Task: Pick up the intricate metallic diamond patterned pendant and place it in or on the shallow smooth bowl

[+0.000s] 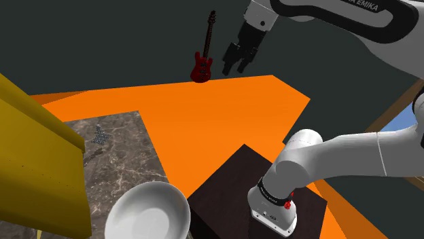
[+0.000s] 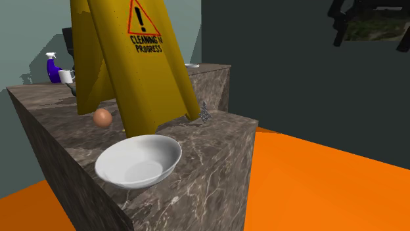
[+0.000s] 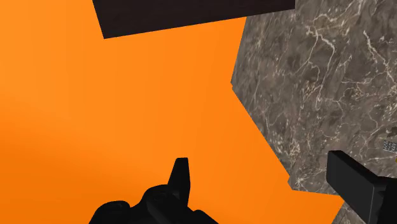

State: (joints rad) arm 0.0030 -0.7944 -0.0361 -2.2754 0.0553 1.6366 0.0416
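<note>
Shoulder view, left to right: a yellow caution sign (image 1: pixel 37 156) stands on the marble desk (image 1: pixel 132 153). The small grey pendant (image 1: pixel 100 134) rests on the desk just beside the sign, toward the far end. The white bowl (image 1: pixel 147 212) sits at the near end, well apart from the pendant. A red guitar (image 1: pixel 202 66) shows beyond the orange floor (image 1: pixel 224 115). The black fingers (image 1: pixel 228 66) hang high over the floor, spread apart, holding nothing.

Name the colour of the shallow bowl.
The bowl is plain white; the second exterior view shows it best.
</note>
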